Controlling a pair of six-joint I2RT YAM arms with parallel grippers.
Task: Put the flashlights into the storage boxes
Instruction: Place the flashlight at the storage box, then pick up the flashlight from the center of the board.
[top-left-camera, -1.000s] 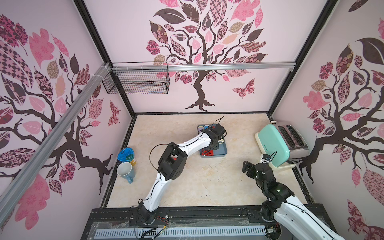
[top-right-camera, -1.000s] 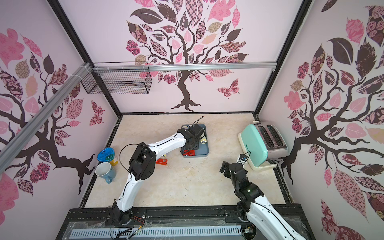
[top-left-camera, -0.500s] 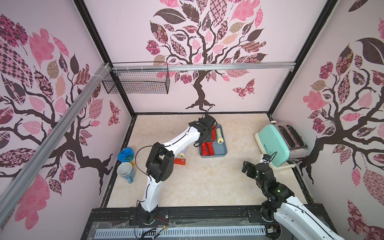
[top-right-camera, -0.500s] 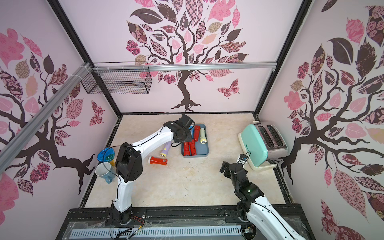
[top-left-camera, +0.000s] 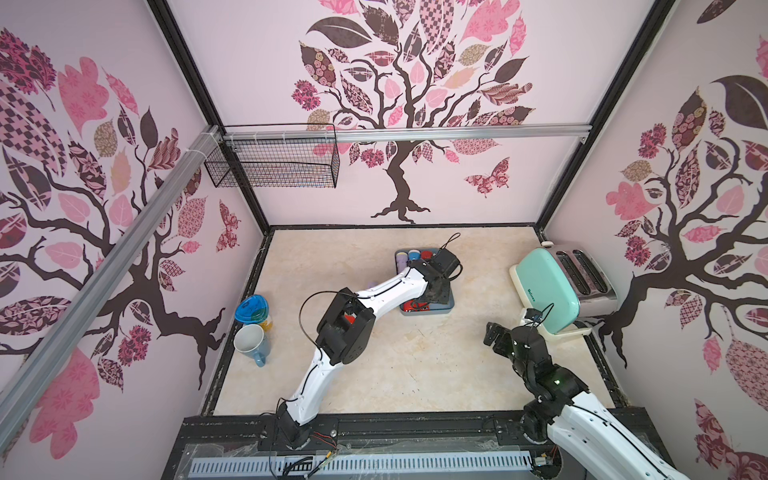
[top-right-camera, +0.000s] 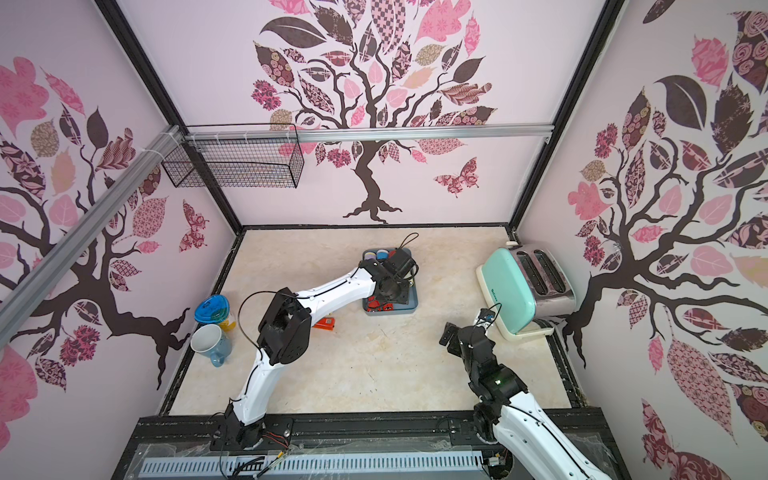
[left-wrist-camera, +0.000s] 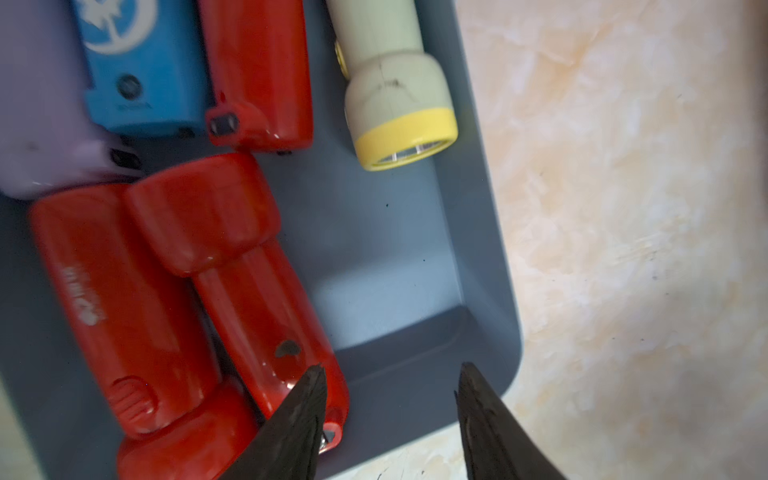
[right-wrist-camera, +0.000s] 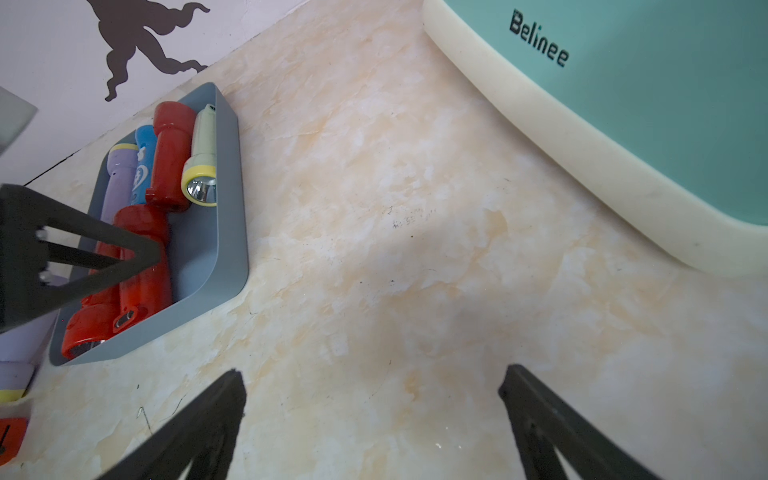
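Observation:
The grey-blue storage box (top-left-camera: 449, 306) (top-right-camera: 412, 308) lies mid-table. Inside it, the left wrist view shows a lilac flashlight (left-wrist-camera: 41, 124), a blue one (left-wrist-camera: 137, 75), a pale green one (left-wrist-camera: 395, 83) and three red ones (left-wrist-camera: 262, 75) (left-wrist-camera: 124, 311) (left-wrist-camera: 249, 270). My left gripper (left-wrist-camera: 392, 374) (top-left-camera: 434, 297) hangs open over the box's near end, beside a red flashlight, with only bare box floor between its fingers. On the table left of the box lie a red flashlight (top-right-camera: 324, 323) (right-wrist-camera: 10, 436) and a lilac one (right-wrist-camera: 12, 378). My right gripper (right-wrist-camera: 370, 382) (top-left-camera: 494, 332) is open over bare table.
A mint toaster (top-left-camera: 552, 291) stands at the right edge, close to my right gripper. A blue mug (top-left-camera: 251, 343) and a blue-lidded container (top-left-camera: 252, 309) sit at the left edge. A black wire basket (top-left-camera: 274, 162) hangs on the back wall.
My left arm swung left from the box toward its far left edge, then came back over the box's near end. The right arm has not moved.

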